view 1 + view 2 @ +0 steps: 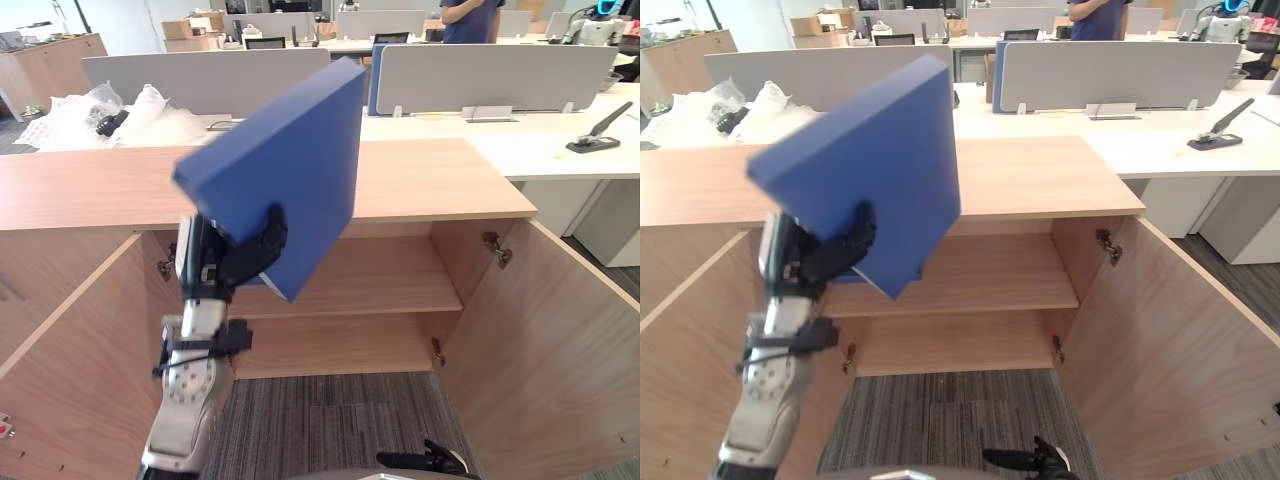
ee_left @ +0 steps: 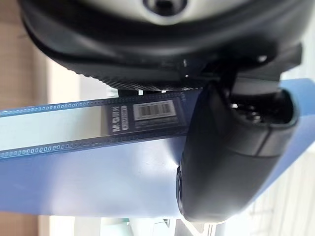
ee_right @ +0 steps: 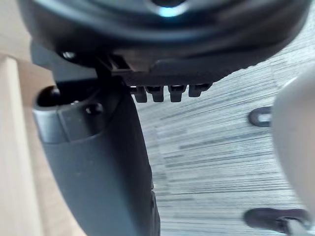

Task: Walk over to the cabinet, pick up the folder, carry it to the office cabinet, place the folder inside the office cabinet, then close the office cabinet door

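The left arm (image 1: 188, 395) is silver-grey, with a rounded forearm, a round screwed plate and a black bracket at the wrist. The left robot hand (image 1: 245, 258) is matte black. The right robot hand (image 3: 98, 162) has smooth dark grey casing.

Office: partitioned desks (image 1: 540, 135), stapler (image 1: 598, 133).

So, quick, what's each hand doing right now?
Left hand: closed on the blue folder.
Right hand: open and empty.
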Available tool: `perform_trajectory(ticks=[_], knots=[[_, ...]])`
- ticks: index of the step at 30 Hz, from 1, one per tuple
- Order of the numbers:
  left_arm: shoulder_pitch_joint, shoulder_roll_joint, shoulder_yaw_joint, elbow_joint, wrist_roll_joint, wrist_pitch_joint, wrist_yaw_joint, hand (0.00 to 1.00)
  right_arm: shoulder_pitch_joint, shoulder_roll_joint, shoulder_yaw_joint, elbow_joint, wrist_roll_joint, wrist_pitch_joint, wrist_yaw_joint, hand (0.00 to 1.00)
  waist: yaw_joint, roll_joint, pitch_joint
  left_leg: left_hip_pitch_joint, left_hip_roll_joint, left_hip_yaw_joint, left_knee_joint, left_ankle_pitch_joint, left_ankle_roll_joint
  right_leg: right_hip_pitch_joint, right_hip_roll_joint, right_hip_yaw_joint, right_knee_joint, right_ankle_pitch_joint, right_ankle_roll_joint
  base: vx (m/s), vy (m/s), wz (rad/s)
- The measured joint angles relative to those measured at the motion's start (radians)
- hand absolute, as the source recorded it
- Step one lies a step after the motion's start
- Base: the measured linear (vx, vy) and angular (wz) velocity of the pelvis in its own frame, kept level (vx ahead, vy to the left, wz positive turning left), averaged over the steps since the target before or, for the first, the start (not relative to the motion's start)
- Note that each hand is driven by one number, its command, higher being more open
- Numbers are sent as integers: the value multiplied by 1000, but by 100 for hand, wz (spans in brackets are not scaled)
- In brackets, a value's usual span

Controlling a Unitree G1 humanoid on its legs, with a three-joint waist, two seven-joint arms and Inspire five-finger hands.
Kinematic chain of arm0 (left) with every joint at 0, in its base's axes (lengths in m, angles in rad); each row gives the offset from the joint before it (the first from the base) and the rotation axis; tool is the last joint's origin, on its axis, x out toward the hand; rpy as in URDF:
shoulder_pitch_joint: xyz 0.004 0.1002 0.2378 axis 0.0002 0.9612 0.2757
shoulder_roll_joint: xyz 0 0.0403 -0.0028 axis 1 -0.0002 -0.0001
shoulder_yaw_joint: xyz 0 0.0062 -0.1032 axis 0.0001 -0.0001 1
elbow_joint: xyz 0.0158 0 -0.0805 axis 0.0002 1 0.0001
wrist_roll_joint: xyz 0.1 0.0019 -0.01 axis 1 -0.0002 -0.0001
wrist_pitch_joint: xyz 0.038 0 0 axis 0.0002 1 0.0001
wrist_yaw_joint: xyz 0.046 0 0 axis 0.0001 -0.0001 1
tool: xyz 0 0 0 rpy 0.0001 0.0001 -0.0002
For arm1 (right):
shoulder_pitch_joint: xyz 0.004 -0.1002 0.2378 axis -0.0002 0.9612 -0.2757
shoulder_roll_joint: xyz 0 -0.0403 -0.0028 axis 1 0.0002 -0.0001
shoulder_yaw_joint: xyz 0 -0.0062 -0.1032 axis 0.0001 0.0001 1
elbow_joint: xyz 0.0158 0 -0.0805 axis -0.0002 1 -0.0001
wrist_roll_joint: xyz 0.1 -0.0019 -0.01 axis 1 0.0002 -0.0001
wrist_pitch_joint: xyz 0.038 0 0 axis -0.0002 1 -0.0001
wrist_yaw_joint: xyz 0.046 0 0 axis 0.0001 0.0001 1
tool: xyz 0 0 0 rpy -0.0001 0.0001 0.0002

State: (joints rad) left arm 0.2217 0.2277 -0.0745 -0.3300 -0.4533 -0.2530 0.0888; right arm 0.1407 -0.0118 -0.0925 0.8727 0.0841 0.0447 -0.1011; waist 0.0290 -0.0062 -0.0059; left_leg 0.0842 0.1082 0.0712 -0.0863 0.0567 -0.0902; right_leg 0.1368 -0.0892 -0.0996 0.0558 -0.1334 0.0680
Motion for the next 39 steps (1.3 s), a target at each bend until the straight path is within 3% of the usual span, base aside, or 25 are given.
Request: perform_trajectory(ticks=[3, 7, 15, 22, 25, 33, 39], knots=[[94, -11, 8, 0, -163, 58, -11, 0, 93, 33, 52, -343, -2, -8, -60, 100, -9, -6, 1, -12, 5, 7, 1, 0, 0, -26, 4, 12, 20, -6, -3, -43, 0, -9], [134, -63, 10, -39, -286, 71, -22, 0, 118, 70, 66, -677, -3, -54, -128, 100, -7, -21, -2, -31, 4, 7, 20, -3, -2, -44, 3, 17, 33, -5, -3, 20, 7, -2], [139, -136, 12, -196, -291, 44, -67, 0, 103, 75, 72, -1048, -2, -134, -194, 100, -6, -19, -13, -30, 4, 1, 80, -50, -1, -16, 1, 21, 34, -6, -4, 21, 6, 1], [139, -134, 17, -183, -291, 44, -96, 0, -10, 62, 22, -1118, 15, -165, -189, 100, -6, -16, -15, -32, 4, 2, 91, -53, 0, -16, 1, 26, 33, -7, -5, -35, 7, -3], [137, -126, 29, -163, -290, 45, -121, 0, -79, 11, 18, -1120, 75, -172, -152, 100, -6, -15, -16, -32, 3, 1, 92, -53, 0, -17, 1, 27, 33, -7, -5, 0, 0, 0], [98, -49, 62, -127, -238, 46, -166, 0, -314, -224, 59, -1100, 281, -176, 36, 100, -3, -11, -18, -49, 0, -8, 92, -52, 1, -27, 1, 26, 29, 0, -6, 3, 3, 1], [62, 20, 55, -110, -213, 46, -211, 0, -437, -342, 184, -972, 400, -176, 141, 100, -1, -10, -19, -52, -1, -25, 91, -52, 1, -27, 1, 25, 31, 6, -9, -3, 12, 4]])
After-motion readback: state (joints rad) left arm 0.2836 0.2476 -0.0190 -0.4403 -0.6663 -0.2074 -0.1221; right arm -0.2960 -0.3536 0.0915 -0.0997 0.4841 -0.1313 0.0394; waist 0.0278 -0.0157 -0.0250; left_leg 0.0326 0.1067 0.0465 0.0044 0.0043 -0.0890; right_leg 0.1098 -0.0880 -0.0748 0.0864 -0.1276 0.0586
